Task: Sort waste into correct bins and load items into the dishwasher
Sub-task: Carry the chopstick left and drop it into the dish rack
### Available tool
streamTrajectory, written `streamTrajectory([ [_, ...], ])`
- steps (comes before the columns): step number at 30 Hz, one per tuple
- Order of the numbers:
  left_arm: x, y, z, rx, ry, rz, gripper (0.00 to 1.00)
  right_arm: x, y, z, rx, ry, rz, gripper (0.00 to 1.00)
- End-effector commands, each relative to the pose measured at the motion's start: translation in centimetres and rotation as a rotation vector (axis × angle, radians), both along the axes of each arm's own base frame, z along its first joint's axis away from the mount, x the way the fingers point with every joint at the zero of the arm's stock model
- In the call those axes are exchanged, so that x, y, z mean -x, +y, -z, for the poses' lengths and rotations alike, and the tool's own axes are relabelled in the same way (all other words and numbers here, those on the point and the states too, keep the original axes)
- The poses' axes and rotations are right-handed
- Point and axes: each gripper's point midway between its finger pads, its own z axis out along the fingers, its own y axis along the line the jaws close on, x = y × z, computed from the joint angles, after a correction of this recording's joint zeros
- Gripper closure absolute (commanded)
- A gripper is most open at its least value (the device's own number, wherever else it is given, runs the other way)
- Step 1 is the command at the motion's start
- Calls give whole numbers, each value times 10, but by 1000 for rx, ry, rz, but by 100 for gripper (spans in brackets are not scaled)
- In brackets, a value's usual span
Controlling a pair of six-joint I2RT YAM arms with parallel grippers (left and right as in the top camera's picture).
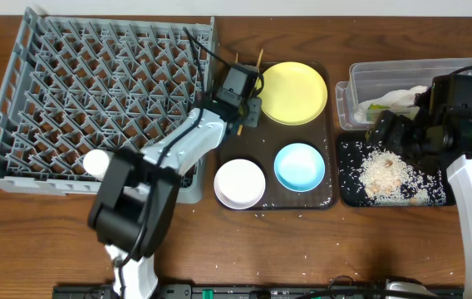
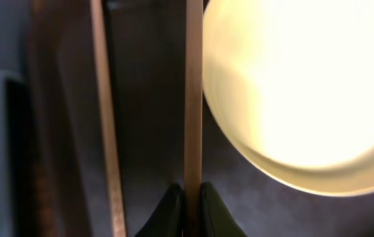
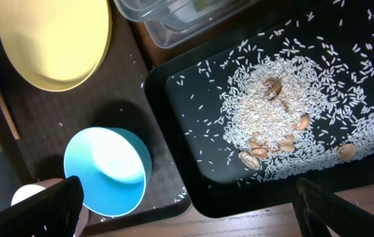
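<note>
a: left gripper (image 2: 190, 212) fills the bottom of its own wrist view. what are the fingers doing?
b: they're pinched almost together, with the held chopstick (image 2: 193, 99) clamped between the tips and running straight out ahead of them.
a: and the big things around them?
b: dish rack (image 1: 70, 91) spreads off to one side of the fingers, and brown tray (image 1: 269, 137) lies under them. yellow plate (image 2: 305, 85) sits just beside the tips, its rim close to the held stick. i cannot tell if they touch.
a: right gripper (image 3: 187, 187)?
b: its fingers are spread wide with nothing between them. black tray (image 3: 174, 85) lies below and ahead of them. clear tub (image 1: 361, 83) is beyond that, with the napkin (image 1: 402, 98) and a greenish wrapper (image 1: 375, 106) inside.
a: smaller pieces?
b: blue bowl (image 3: 108, 171) is on the brown tray, well apart from the right fingers. white bowl (image 1: 239, 183) is on the brown tray, near the left arm. white cup (image 1: 97, 162) is at the rack's edge, well apart from both grippers. other chopstick (image 2: 106, 118) lies alongside the held one but apart from it, on the side away from the plate. rice (image 3: 272, 112) heaps in the black tray ahead of the right fingers.
</note>
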Motion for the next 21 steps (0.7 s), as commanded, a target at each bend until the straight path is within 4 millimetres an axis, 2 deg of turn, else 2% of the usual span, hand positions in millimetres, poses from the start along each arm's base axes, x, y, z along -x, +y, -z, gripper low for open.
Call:
streamTrajectory([
  [1,-2,16,-61,44,-94,-42,92,-1,-1,-9,2,-29,-5,1],
  [4,6,35,-87,48,-107,-71,92,-1,-1,-9,2,-29,-5,1],
  [7,16,61,-99,32,-80,-111,92,-1,-1,-9,2,-29,-5,1],
  [10,21,95,-87,-41,-24,-189,92,-1,-1,-9,2,-29,-5,1],
  [12,23,108,-74,-80,11,-218,92,-1,-1,-9,2,-29,-5,1],
  [16,23,116,-42,-131,80,-203,92,-1,-1,-9,2,-29,-5,1],
  [21,23,119,-16,-171,135,-203,92,-1,-1,-9,2,-29,-5,1],
])
